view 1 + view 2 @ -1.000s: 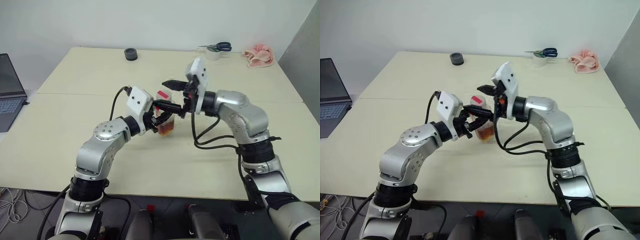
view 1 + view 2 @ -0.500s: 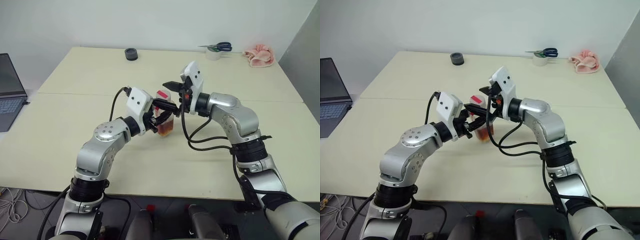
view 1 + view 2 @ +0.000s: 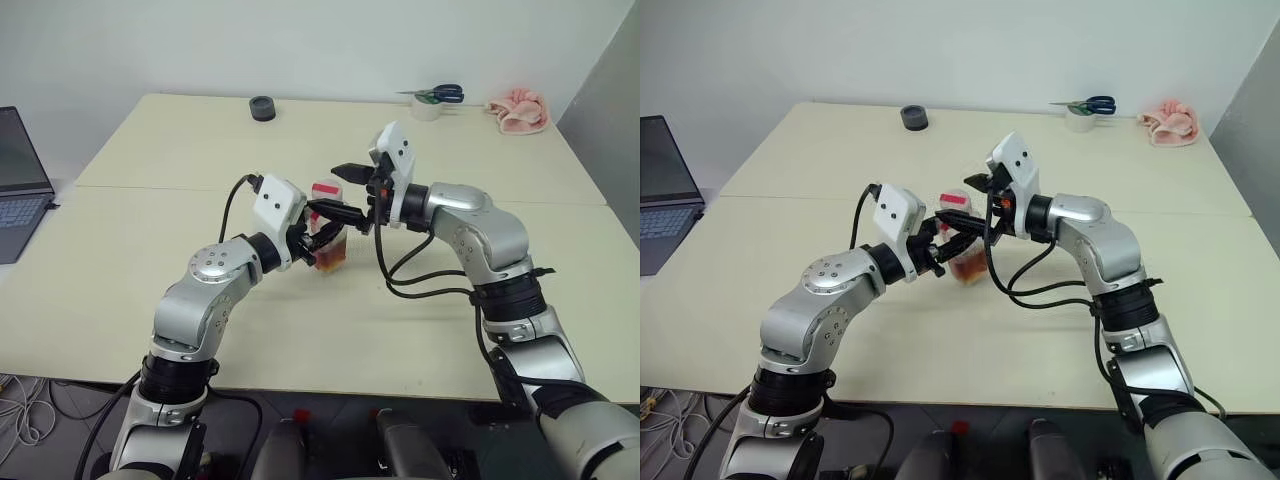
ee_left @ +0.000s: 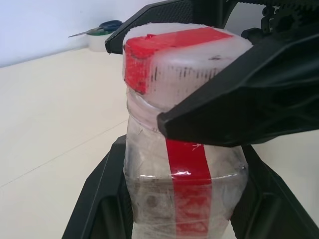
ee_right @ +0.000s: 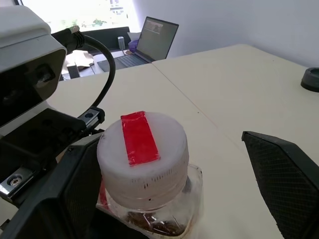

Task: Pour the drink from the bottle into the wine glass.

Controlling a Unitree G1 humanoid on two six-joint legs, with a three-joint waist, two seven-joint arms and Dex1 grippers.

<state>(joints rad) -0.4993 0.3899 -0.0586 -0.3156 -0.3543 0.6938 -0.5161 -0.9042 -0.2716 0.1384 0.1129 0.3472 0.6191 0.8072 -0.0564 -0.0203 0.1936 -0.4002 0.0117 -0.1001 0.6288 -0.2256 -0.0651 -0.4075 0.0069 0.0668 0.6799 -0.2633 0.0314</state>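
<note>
L gripper [image 3: 318,232] was clamped on the bottle [image 3: 329,240] mid-table, cap [image 5: 142,152] on, drink [image 3: 334,262] low in the body. R gripper [image 3: 348,192] sat spread wide, fingers either side of the cap (not touching). Far edge of the table [image 3: 150,150]: black disc [image 3: 262,107], scissors [image 3: 436,94] on a tape roll [image 3: 427,109], pink cloth [image 3: 518,111]. Laptop [image 3: 20,185] off to the left.

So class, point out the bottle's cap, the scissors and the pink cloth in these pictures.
cap [image 5: 142,152], right wrist view, on its white top beside the red strip
scissors [image 3: 440,94], left eye view, on the handles
pink cloth [image 3: 1170,125], right eye view, on its middle
</note>
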